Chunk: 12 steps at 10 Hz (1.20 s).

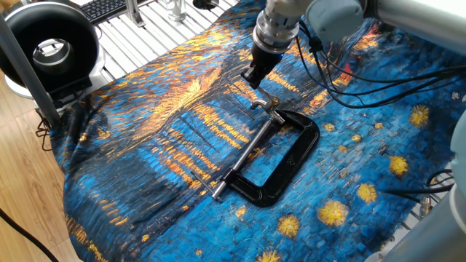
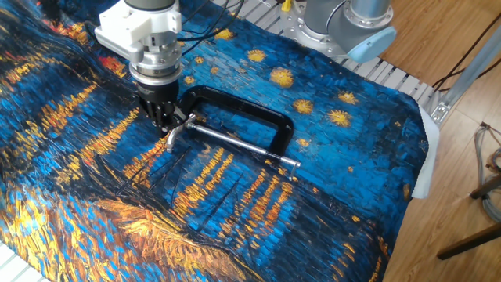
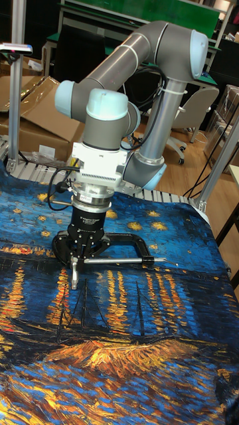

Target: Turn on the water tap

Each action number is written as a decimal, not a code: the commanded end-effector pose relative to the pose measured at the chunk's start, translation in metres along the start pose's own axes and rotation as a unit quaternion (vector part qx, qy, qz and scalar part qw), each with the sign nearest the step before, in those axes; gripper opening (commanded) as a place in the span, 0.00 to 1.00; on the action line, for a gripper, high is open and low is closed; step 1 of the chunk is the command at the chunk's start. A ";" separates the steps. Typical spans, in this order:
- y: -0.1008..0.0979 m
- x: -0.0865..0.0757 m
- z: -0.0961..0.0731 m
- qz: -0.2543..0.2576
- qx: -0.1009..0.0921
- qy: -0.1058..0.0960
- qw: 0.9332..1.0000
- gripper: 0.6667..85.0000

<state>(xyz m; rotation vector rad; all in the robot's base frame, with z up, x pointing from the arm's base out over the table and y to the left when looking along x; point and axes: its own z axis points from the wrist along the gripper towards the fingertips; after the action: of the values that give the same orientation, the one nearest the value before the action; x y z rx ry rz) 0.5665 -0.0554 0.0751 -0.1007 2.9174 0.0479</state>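
The water tap (image 1: 263,102) is a small silver T-bar handle at the end of a long silver screw (image 1: 242,155). The screw runs through a black C-clamp (image 1: 294,157) lying flat on the cloth. My gripper (image 1: 253,77) hangs just above and beside the handle, pointing down. Its fingers are drawn together with nothing between them. In the other fixed view my gripper (image 2: 166,122) stands right by the handle (image 2: 175,134), next to the clamp (image 2: 249,111). The tall fixed view shows the gripper (image 3: 79,255) over the top end of the handle (image 3: 74,272).
A blue and orange painted cloth (image 1: 160,145) covers the table. A black round device (image 1: 49,45) and a keyboard (image 1: 105,7) sit past the cloth's far left edge. Cables (image 1: 349,69) trail from the arm over the cloth. The arm's base (image 2: 344,23) stands at the table's back edge.
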 end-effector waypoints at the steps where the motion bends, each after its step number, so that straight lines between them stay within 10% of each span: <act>1: 0.005 -0.001 -0.001 0.010 -0.001 -0.004 1.000 0.00; 12: -0.019 -0.015 -0.022 -0.013 0.007 -0.007 1.000 0.00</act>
<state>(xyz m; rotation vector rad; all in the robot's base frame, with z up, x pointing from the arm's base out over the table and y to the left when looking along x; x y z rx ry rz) 0.5775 -0.0673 0.0963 -0.1355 2.9171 0.0047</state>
